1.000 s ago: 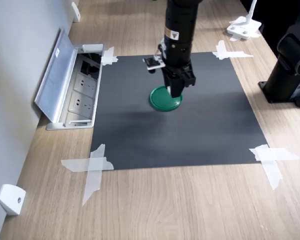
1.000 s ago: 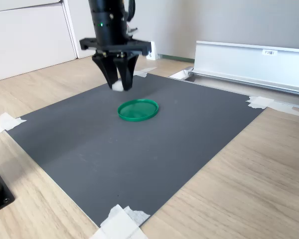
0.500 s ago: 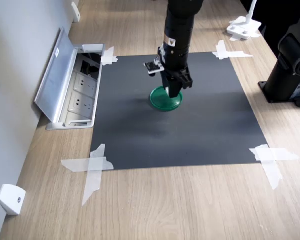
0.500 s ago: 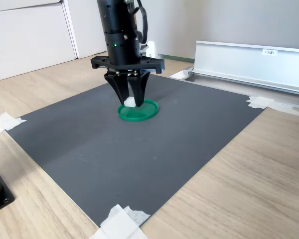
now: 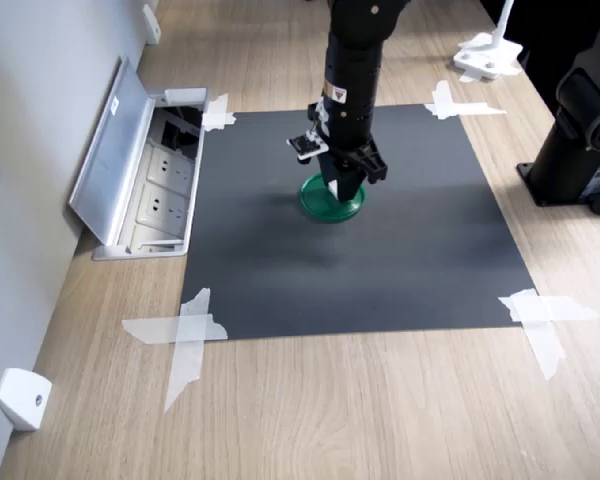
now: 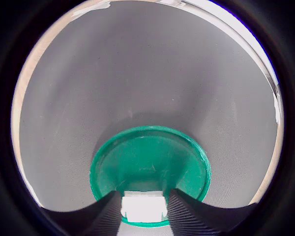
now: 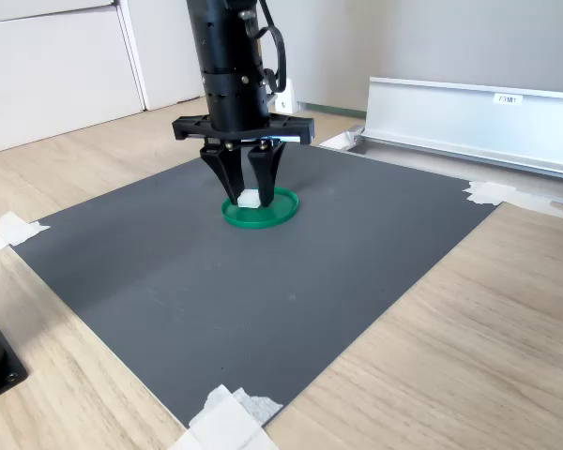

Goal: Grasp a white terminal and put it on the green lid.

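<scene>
Now the white terminal (image 6: 143, 207) sits between the hand's (image 7: 248, 198) fingertips.

Since a second ago the gripper (image 7: 249, 200) comes down from above the mat beside the green lid (image 7: 272, 214) to stand over it, its fingers (image 6: 187, 214) now parted slightly, the white terminal (image 6: 143, 207) between them inside the lid's rim.

The tiny white terminal (image 6: 143, 207) is seen low-centre over the round green lid (image 6: 150, 162), inside its rim.
</scene>
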Robot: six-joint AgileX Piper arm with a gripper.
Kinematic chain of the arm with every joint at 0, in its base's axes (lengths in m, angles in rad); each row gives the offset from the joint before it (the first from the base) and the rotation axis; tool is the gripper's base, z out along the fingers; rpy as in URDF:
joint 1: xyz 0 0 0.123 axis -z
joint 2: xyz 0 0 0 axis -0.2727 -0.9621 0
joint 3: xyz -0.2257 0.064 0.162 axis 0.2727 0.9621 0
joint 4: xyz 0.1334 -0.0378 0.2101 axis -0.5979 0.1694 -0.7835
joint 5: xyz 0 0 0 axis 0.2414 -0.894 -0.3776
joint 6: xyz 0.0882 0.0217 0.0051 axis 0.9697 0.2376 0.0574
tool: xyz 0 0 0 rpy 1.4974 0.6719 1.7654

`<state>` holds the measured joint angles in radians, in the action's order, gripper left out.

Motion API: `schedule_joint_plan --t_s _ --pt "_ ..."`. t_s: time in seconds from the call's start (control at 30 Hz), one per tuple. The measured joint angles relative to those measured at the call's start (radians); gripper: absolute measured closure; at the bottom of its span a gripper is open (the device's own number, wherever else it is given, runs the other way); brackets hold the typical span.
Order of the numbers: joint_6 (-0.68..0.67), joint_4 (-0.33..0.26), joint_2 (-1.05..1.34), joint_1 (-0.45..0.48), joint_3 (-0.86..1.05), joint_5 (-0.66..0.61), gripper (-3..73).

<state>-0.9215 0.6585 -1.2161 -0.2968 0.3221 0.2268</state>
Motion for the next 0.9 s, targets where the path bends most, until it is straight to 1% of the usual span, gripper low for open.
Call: schedule_joint_plan --t_s 0.1,0.2,0.33,0.43,0.47,0.53,0.67,0.77,0.83,0.9 --pt "-0.007 0.001 -0.001 0.001 0.000 0.014 17.6" --pt "-0.001 0.018 0.003 0.001 0.000 0.024 12.3" --pt "0.035 0.038 0.047 0.001 0.000 0.041 10.7" --pt "0.054 0.046 0.090 0.001 0.001 0.081 12.7" --pt "0.056 0.046 0.102 0.001 0.001 0.095 14.8" --pt "0.058 0.038 0.120 0.002 0.002 0.119 21.8" --pt "0.097 0.022 0.165 0.002 0.007 0.139 41.8" --pt "0.171 -0.006 0.243 0.002 0.011 0.171 57.8" --pt "0.233 -0.018 0.296 0.002 0.016 0.213 64.9" --pt "0.299 -0.012 0.363 0.002 0.046 0.280 68.4"
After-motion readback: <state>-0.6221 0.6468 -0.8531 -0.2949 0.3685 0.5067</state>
